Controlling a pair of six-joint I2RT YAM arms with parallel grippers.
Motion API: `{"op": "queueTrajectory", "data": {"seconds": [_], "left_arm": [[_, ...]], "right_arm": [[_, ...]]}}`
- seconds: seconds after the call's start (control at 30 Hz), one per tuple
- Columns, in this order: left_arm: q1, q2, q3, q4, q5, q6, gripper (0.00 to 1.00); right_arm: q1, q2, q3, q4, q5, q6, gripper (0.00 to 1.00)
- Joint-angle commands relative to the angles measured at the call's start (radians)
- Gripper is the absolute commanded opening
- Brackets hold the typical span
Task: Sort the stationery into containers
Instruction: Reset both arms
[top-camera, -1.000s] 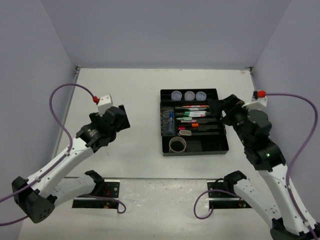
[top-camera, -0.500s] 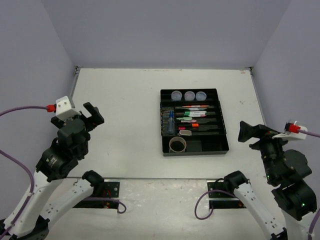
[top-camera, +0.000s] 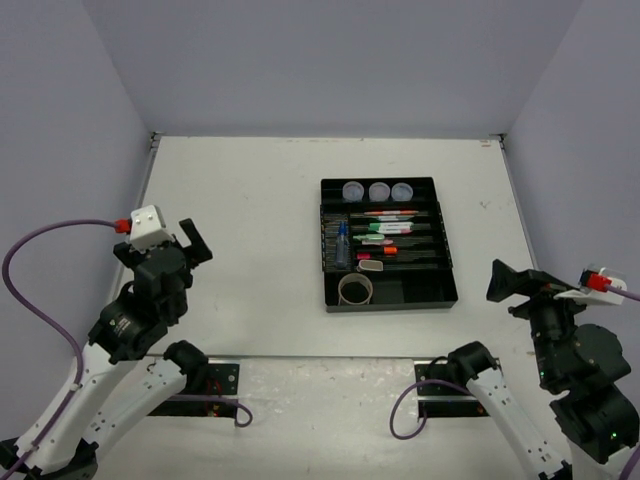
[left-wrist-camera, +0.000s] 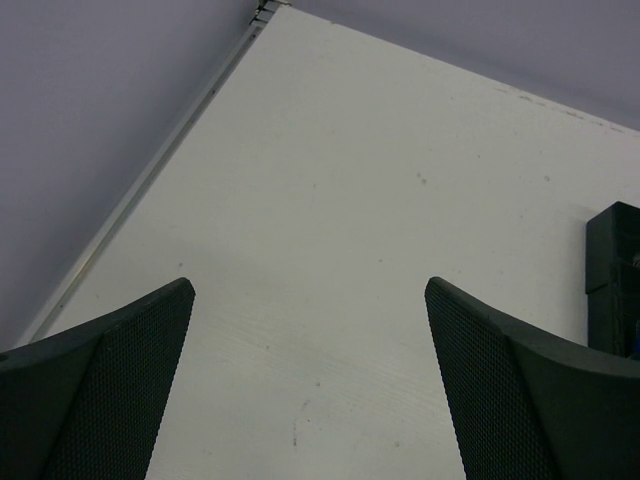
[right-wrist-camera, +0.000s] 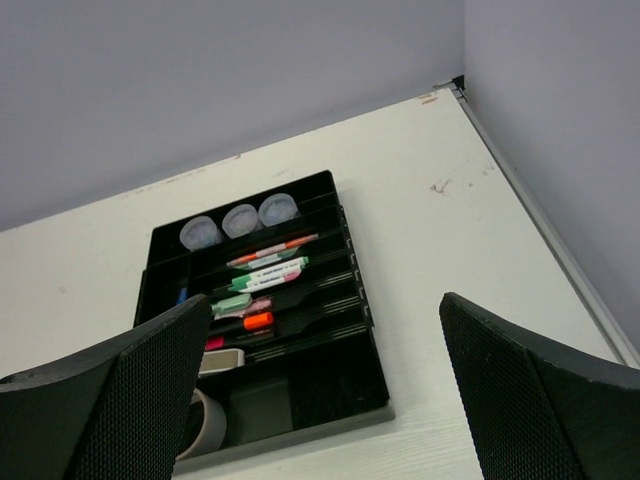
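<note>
The black organiser tray (top-camera: 448, 292) lies right of the table's middle and also shows in the right wrist view (right-wrist-camera: 300, 442). It holds three clear tubs (top-camera: 379, 190) in the far section, thin pens (top-camera: 390, 213), highlighters (top-camera: 378, 241), a blue-capped bottle (top-camera: 343, 243), a white block (top-camera: 370, 266) and a tan tape roll (top-camera: 355, 289). My left gripper (top-camera: 158, 247) is open and empty, raised near the table's left edge (left-wrist-camera: 308, 290). My right gripper (top-camera: 530, 285) is open and empty, raised at the near right, facing the tray (right-wrist-camera: 325, 300).
Grey walls close in the table on the left, far and right sides. The tray's far-left corner shows at the right edge of the left wrist view. Purple cables loop beside both arms. Two black base plates sit at the near edge.
Both arms have drawn back from the tray towards the near edge, the left one to the left side, the right one to the near right. Both grippers stay open and empty.
</note>
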Motion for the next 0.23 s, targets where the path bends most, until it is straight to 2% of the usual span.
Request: {"op": "queueTrajectory", "data": {"seconds": [0.0,0.2], "left_arm": [[0.006,-0.017,-0.022,0.061,-0.018,0.018,1.00],[0.006,-0.029,-0.027,0.065,-0.006,0.020,1.00]], "right_arm": [[0.003,-0.013,-0.018,0.032,0.047,-0.016,0.99],[0.003,-0.019,-0.042,0.046,0.079,0.010,0.99]]}}
